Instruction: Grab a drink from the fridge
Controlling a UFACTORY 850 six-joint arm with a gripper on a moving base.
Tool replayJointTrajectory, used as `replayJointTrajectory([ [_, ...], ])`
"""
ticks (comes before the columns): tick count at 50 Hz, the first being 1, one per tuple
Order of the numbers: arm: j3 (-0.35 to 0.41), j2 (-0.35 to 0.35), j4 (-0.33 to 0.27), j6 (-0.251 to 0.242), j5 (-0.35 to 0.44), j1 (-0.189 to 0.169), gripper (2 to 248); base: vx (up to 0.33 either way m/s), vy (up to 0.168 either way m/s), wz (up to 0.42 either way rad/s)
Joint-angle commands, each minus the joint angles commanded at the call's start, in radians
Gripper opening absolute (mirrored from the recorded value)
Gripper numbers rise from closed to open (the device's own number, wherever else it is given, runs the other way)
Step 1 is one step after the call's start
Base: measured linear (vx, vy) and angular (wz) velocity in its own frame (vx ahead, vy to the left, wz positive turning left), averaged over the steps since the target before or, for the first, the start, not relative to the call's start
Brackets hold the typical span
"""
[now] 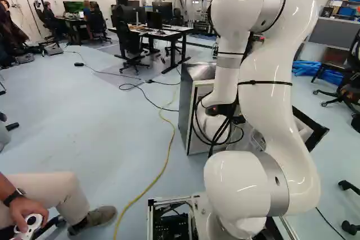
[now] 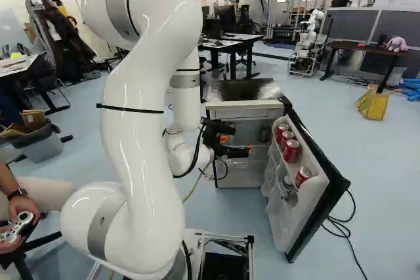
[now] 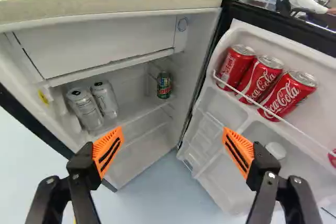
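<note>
With the end effector point(image 3: 173, 131) open, presumably to admit 1 drink, the door rail point(image 3: 306, 135) retains the red cans point(image 3: 284, 96) and the fridge shelf point(image 3: 137, 110) supports 2 silver cans point(image 3: 85, 109) and 1 green can point(image 3: 164, 85).

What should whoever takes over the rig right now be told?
Gripper: open, holding nothing, facing the open fridge.
Drinks: three red cans side by side in the door, a fourth apart from them; two silver cans and a green can on the shelf inside.
Done: door is open.
Left: pick a drink (the task names none), grip it, take it out. The door rack's wire probably needs care.
</note>
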Motion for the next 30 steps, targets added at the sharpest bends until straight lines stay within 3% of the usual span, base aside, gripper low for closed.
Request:
replayJointTrajectory([
  [30, -0.095, -0.054, 0.178, 0.0, 0.0, -0.032, 247, 0.0, 0.0, 0.0],
])
